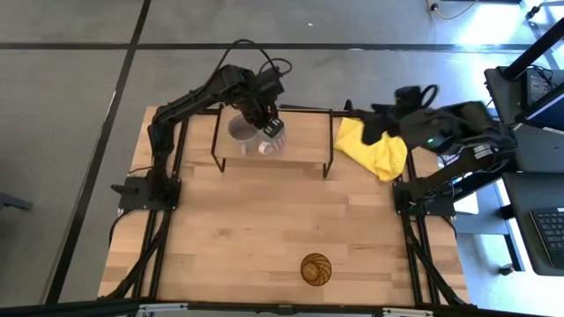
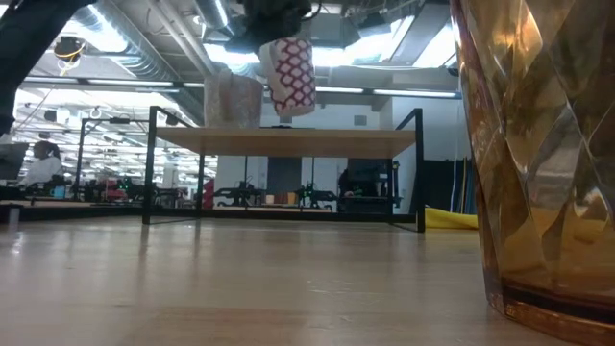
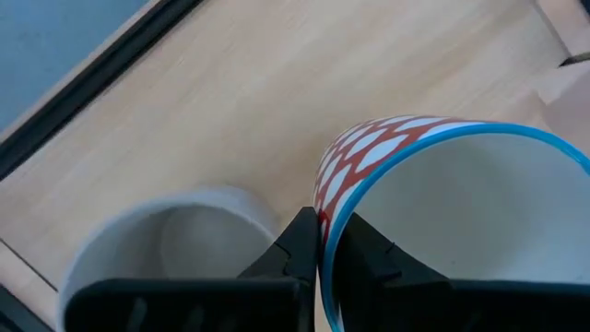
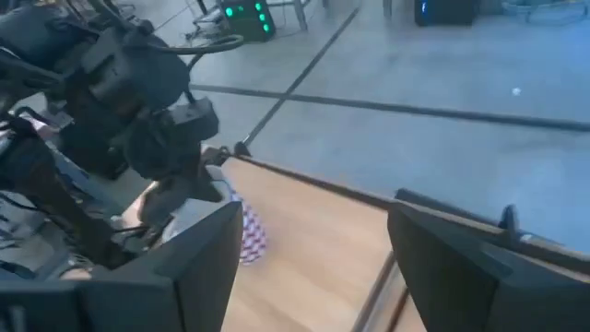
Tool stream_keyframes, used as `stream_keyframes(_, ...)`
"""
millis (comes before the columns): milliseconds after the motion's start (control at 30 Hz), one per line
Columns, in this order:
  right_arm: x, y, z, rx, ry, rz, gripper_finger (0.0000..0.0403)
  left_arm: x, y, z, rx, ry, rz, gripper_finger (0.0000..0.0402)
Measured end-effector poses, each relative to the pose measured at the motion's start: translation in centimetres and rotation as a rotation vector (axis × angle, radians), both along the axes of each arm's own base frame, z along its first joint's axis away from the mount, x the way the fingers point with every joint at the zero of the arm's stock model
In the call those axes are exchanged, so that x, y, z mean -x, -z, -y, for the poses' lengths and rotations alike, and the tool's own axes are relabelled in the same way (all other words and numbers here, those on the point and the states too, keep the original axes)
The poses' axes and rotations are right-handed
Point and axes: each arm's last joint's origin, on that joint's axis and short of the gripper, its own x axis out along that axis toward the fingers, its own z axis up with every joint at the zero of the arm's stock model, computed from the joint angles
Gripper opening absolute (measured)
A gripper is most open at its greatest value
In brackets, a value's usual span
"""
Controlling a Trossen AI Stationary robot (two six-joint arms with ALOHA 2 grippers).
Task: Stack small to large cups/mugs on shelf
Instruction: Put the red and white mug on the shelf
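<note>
The white mug (image 3: pixel 442 212), patterned in red and rimmed in blue, is held by its rim in the left pincer (image 3: pixel 323 254), clamped on the wall with 1 finger inside and 1 outside, above the shelf (image 1: pixel 300 145) just beside the grey mug (image 1: pixel 240 132). It is judged rigid, breakable and slick-glazed, so a rim grip seems best. The amber tumbler (image 1: pixel 316 269) stands well apart on the surface (image 1: pixel 264 229), while the right pincer (image 4: pixel 304 267) is seen spread apart near a yellow cloth (image 1: pixel 374 150).

Grey floor (image 1: pixel 70 132) with dark seams, bright ceiling lights (image 2: pixel 125 38), keyboard (image 1: pixel 551 233)
</note>
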Motion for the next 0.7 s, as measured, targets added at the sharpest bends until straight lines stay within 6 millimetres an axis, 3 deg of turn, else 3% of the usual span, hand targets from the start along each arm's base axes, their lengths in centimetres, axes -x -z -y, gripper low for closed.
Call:
stream_keyframes(133, 2.4, -0.6, 1.0, 0.036, -0.028, -0.019, 0.0272, -0.1, 0.4, -1.1, 0.015, -0.055, 0.007, 0.0013)
stream_keyframes(333, 5.3, -1.4, 2.0, 0.069, -0.058, 0.005, 0.0272, -0.6, 0.7, -1.2, 0.012, -0.093, 0.031, 0.0013)
stream_keyframes(533, 6.4, -1.6, 2.3, 0.104, -0.079, 0.020, 0.0272, -1.6, 2.8, -1.6, 0.050, -0.113, -0.059, 0.0013)
stream_keyframes(700, 6.5, -1.6, 2.3, 0.110, -0.093, 0.009, 0.0272, -1.7, 2.9, -1.5, 0.045, -0.109, -0.074, 0.0013)
